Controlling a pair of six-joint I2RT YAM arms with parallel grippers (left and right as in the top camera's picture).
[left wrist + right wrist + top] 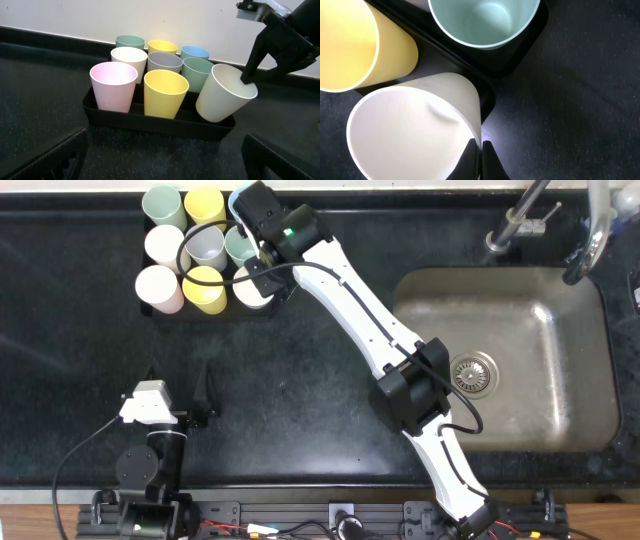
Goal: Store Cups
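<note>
Cream plastic tumbler (222,100), smooth-walled and tapered, leans tilted at the last corner slot of the shallow black plastic tray (150,124). Its thin rim is pinched between the fingers of the right gripper (247,81). 8 other pastel tumblers (114,87) stand upright in 3 rows, so storing looks nearly done: this 1 needs righting and release. The left gripper (165,150) rests spread above the speckled black counter (40,100), near the tray.

No lettering, number, label or sign can be read anywhere: the cups (166,94), the tray (150,125) and the worktop (40,75) carry no print that can be made out.
</note>
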